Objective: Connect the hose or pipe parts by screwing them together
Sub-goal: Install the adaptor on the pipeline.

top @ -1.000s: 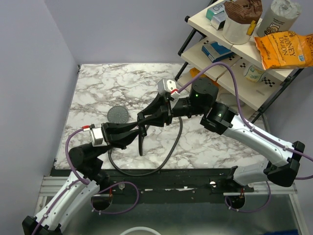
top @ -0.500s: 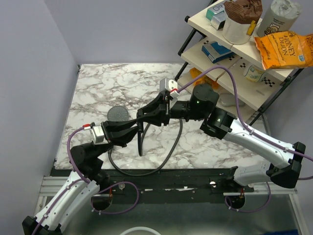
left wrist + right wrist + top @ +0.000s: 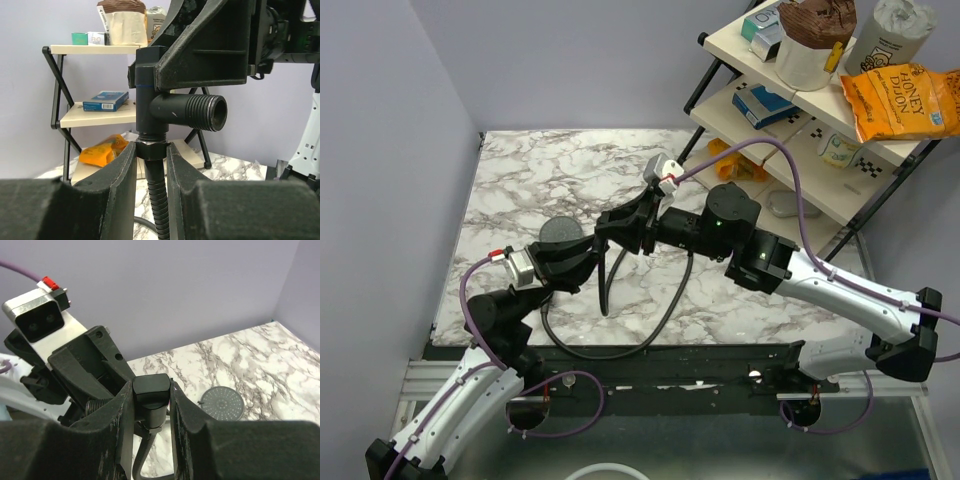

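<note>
My right gripper (image 3: 150, 396) is shut on a black pipe fitting (image 3: 150, 388), held above the table. In the left wrist view that fitting (image 3: 149, 100) shows a threaded side port (image 3: 206, 113) pointing right. Just below it my left gripper (image 3: 151, 150) is shut on the hose's dark end nut (image 3: 151, 149), which sits against the fitting's lower thread. The black ribbed hose (image 3: 158, 202) hangs down from the nut and loops over the marble (image 3: 655, 318). From above, both grippers meet near the table's middle (image 3: 606, 245). The shower head's round grey face (image 3: 222, 404) lies flat on the table, partly behind my left gripper (image 3: 560, 230).
A black-framed shelf rack (image 3: 790, 135) stands at the right with a blue box (image 3: 105, 100), an orange snack bag (image 3: 902, 98) and a paper cup (image 3: 812, 40). Purple walls close the table's far and left sides. Purple cables run along both arms.
Both grippers, still shut on the fitting and the nut, have drifted a little toward the far side. The right arm's elbow has barely moved.
</note>
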You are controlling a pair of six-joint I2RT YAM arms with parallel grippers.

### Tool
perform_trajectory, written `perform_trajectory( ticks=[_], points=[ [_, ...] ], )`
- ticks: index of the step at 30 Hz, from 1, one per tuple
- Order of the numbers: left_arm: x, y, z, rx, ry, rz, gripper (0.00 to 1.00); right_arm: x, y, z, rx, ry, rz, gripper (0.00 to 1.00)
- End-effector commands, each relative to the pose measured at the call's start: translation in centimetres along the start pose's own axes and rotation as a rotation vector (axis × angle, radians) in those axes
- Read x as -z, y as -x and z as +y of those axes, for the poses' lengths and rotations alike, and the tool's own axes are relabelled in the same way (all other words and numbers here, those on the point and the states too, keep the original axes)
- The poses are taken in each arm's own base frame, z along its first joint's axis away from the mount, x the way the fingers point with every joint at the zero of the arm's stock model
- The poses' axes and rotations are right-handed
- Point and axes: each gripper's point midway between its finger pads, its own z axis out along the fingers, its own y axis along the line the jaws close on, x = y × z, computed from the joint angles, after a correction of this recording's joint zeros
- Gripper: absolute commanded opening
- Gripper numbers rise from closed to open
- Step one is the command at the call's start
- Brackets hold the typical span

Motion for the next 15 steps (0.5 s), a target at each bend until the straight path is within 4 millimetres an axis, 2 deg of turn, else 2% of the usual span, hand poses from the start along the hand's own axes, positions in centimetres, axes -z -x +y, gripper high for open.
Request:
perform_trajectory(
  ticks=[1, 6, 10, 11, 13, 14, 15],
  points=[
    [-0.9, 7.8, -1.2, -0.113, -0.029, -0.224, 0.00, -0.2, -5.6, -2.6, -0.044, -0.192, 0.194, 0.01],
    [-1.0, 7.9, -0.9, -0.112, -0.014, -0.226, 0.00, -0.9, -6.6, -1.9, -0.024, -0.251, 0.242, 0.01],
    [-1.1, 7.9, -0.4, -0.111, 0.014, -0.233, 0.00, -0.9, -6.9, -2.7, -0.024, -0.379, 0.258, 0.01],
    [-1.1, 7.9, -0.2, -0.115, 0.020, -0.232, 0.00, -0.9, -7.2, -2.3, -0.021, -0.381, 0.273, 0.01],
    [-1.2, 8.0, 0.0, -0.119, 0.034, -0.235, 0.00, -0.8, -6.6, -2.9, -0.029, -0.439, 0.271, 0.01],
    [-1.2, 8.1, 0.2, -0.123, 0.040, -0.235, 0.00, -0.7, -7.9, -3.0, -0.036, -0.464, 0.320, 0.01],
    [-1.2, 8.1, 0.2, -0.124, 0.044, -0.234, 0.00, -0.6, -7.9, -3.2, -0.045, -0.491, 0.330, 0.01]
  ],
)
